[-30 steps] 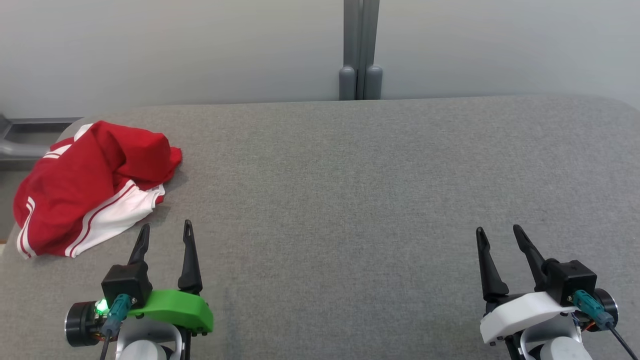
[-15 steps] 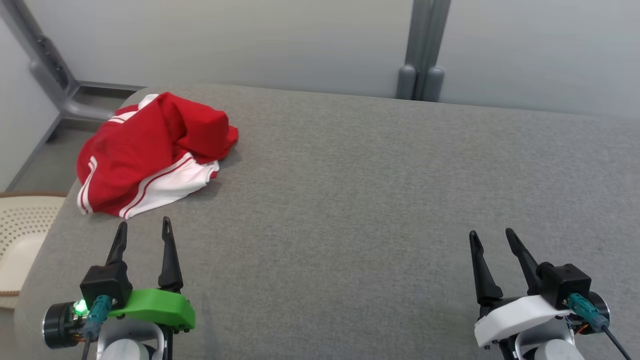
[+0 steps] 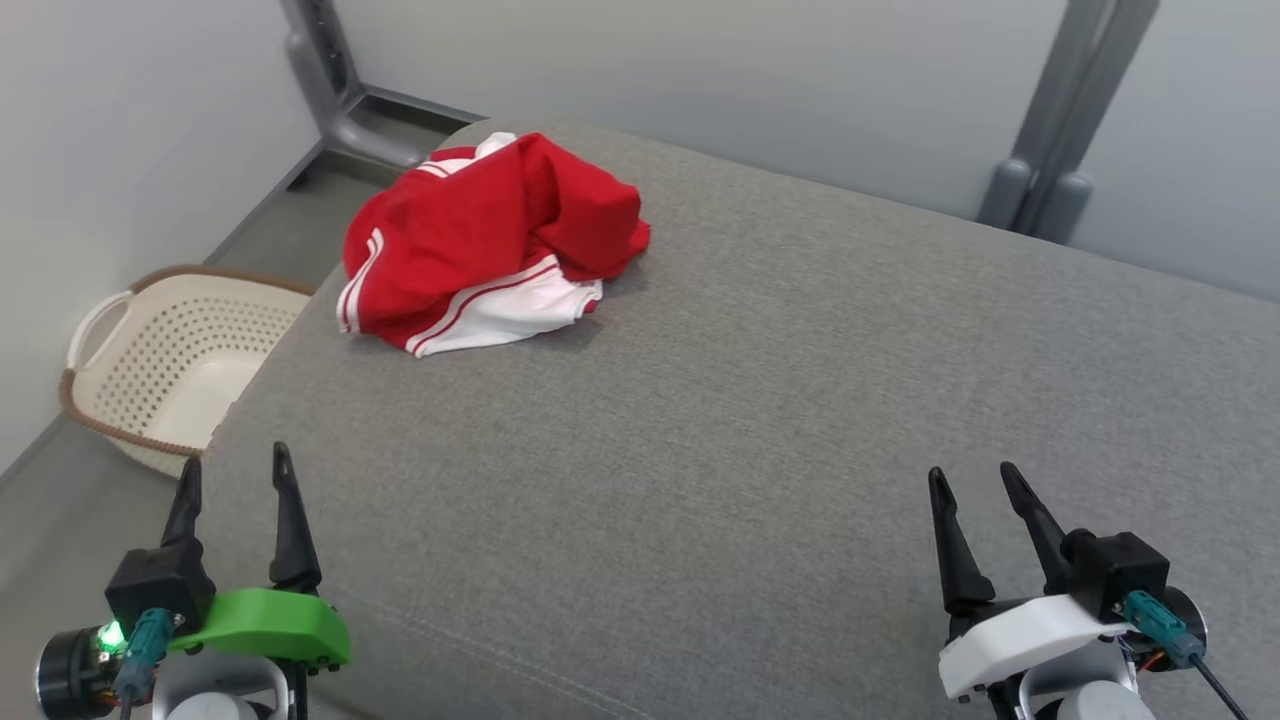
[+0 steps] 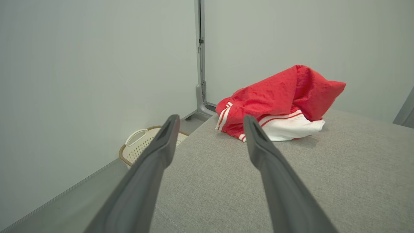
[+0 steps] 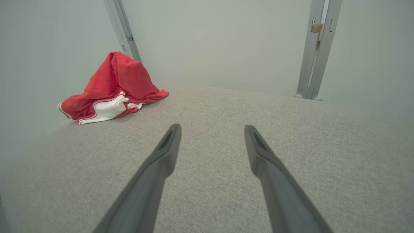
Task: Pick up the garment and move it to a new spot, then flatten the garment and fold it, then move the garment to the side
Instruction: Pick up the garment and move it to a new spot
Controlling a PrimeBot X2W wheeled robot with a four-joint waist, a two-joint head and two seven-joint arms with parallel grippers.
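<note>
On the tabletop (image 3: 750,400), far left, a crumpled red garment (image 3: 480,240); left gripper (image 3: 235,455) and right gripper (image 3: 971,470), jaws apart, empty.

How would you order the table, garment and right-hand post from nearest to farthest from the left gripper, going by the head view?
From the left gripper:
1. table: near-left edge, right beside it.
2. garment: on the far-left corner.
3. post: behind the far edge, to the right.

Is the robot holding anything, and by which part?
Nothing is held. The left claw and right claw stand open and empty; the crumpled red-and-white fabric garment lies apart, untouched.
</note>
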